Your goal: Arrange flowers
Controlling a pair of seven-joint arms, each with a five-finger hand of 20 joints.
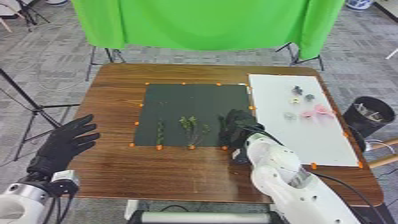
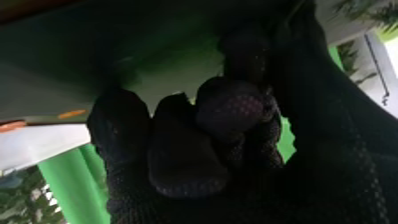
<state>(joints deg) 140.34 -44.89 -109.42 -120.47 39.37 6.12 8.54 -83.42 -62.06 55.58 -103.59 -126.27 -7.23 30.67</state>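
Flower heads (image 1: 322, 111) sit in a loose group on the white board (image 1: 306, 145) at the right side of the counter (image 1: 178, 172). The pink ones lie nearest the board's outer long edge, a pale grey-green one (image 1: 290, 115) just beside them, and a small cream one (image 1: 296, 100) and two dark ones (image 1: 298, 90) farther from the robot. To the left of the board is the dark mat (image 1: 204, 95), where a slender green sprig (image 1: 160, 132) and a more branching one (image 1: 189, 127) lie lengthwise near the robot's side, apart from each other. Small orange markers (image 1: 192, 147) dot the edges of mat and board.

The right hand (image 1: 236, 127) is at the mat's right edge, beside the board and well apart from the flower heads. In the right wrist view its fingers (image 2: 191, 187) are bent in towards the palm; whether anything is between them, I cannot tell. The left hand (image 1: 64, 142) is at the counter's left edge, its fingers stretched out and spread, with nothing in them. A black bin (image 1: 357, 122) stands beyond the counter's right side.
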